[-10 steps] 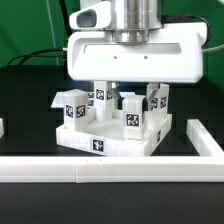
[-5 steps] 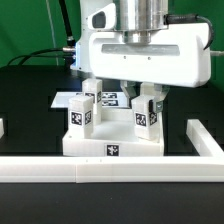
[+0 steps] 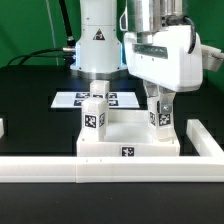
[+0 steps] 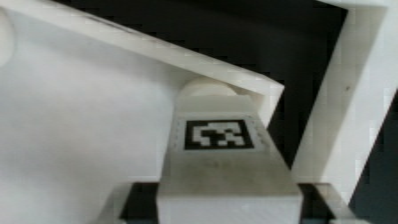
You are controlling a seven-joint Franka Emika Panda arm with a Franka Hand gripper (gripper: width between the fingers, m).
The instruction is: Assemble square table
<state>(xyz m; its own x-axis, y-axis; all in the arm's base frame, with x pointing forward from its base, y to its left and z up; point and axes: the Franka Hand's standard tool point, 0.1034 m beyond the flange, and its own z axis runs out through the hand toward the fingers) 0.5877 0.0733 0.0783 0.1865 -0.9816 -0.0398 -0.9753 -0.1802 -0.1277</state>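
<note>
Pincer (image 3: 160, 100) grips leg (image 3: 160, 115), standing it upright in table (image 3: 128, 150) corner socket so it can fasten. Second leg (image 3: 94, 115) stands opposite.

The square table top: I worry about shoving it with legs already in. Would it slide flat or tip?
The square table top is broad, low and flat on the table, so it would probably slide. The upright leg looks tall and narrow, so a shove there could tilt it.

Bright even light, soft wrist-view blur
</note>
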